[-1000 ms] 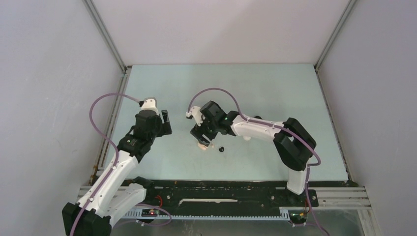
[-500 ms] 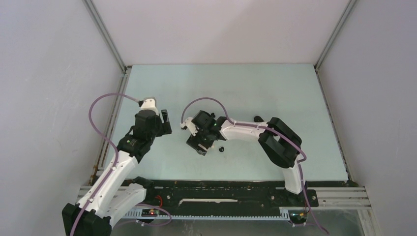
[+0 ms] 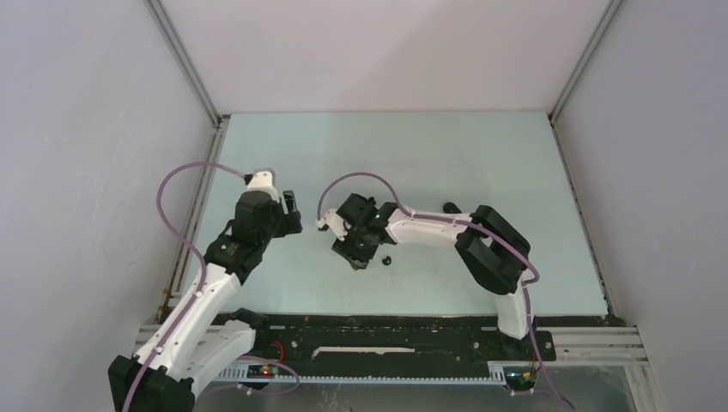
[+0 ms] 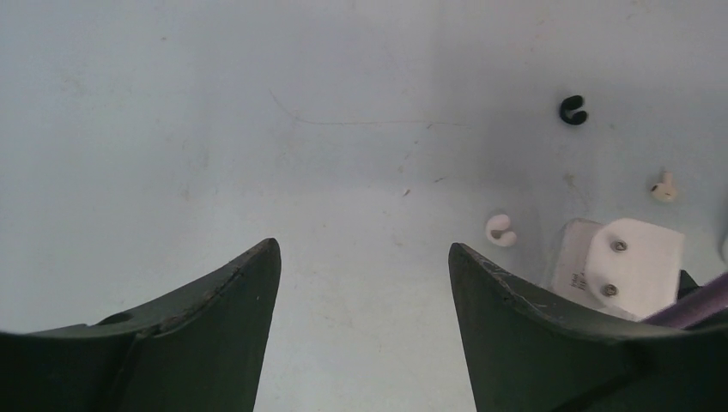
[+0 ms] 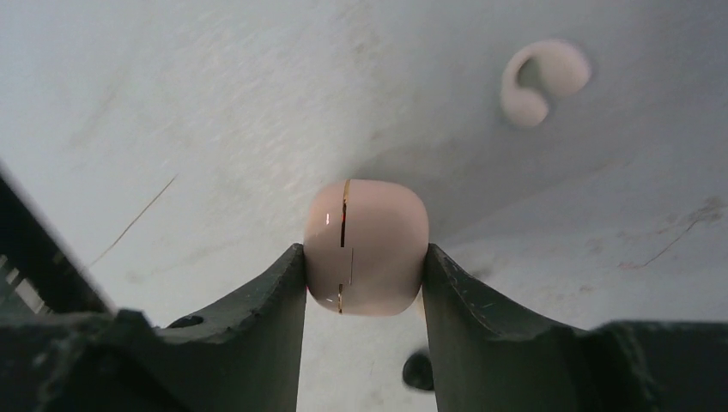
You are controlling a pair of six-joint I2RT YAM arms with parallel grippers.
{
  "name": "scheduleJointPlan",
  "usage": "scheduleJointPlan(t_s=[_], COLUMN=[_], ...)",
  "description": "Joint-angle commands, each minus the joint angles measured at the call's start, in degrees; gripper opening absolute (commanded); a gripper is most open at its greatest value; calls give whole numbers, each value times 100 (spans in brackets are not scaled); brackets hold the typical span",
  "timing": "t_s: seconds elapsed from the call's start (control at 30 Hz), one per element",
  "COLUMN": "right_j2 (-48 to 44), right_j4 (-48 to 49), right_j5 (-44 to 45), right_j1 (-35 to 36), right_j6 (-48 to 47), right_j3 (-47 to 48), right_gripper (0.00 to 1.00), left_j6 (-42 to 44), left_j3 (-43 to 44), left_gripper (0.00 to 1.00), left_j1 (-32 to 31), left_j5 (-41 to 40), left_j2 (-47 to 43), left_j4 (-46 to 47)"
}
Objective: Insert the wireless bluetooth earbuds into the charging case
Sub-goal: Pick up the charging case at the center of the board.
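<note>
My left arm (image 3: pixel 202 296) rises from its base at the near left and leans forward and inward, its wrist held up over the left side of the table. My left gripper (image 3: pixel 290 213) hangs off the surface with its jaws spread wide and nothing between them. My right arm (image 3: pixel 429 230) folds at the elbow on the right, and its forearm reaches leftward toward the middle, with the wrist pitched down. My right gripper (image 3: pixel 354 256) sits low there, its two dark fingers (image 5: pixel 266 309) pressed against opposite sides of the pink charging case (image 5: pixel 365 245).
</note>
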Motion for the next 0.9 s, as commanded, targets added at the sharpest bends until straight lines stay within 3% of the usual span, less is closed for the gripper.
scheduleJointPlan(t_s=[0.0, 0.1, 0.2, 0.27, 0.37, 0.5, 0.67, 0.87], right_j2=[-1210, -1828, -2210, -2409, -2654, -2798, -2676, -2302], right_j4=[-784, -1842, -2597, -2712, -2825, -3274, -3927, -4769], right_j5=[-1532, -3138, -4107, -5042, -6077, -6631, -6862, -6918], right_j1=[-423, -857, -1201, -1530, -1976, -2245, -2332, -2329], right_j6=[-428, -1098, -1652, -1736, -2041, -2690, -3434, -4281], right_j3=[-79, -179, -408, -840, -1336, -1406, -1321, -1125], right_gripper=[25, 24, 22, 21, 21, 22, 22, 21], left_j6=[280, 334, 608, 1195, 2745, 3744, 4822, 5019], left_j3=[-58, -323, -312, -150, -56, -256, -229, -329], left_gripper=[77, 73, 72, 71, 70, 69, 65, 63], left_j1=[7, -257, -886, -1536, -2712, -3441, -4659, -4915], left_j5=[1049, 2260, 2699, 2912, 2773, 2953, 2126, 2195], left_j2=[-203, -377, -505, -638, -978, -867, -222, 3], left_j4=[697, 1561, 2085, 2115, 1961, 2144, 2001, 2442])
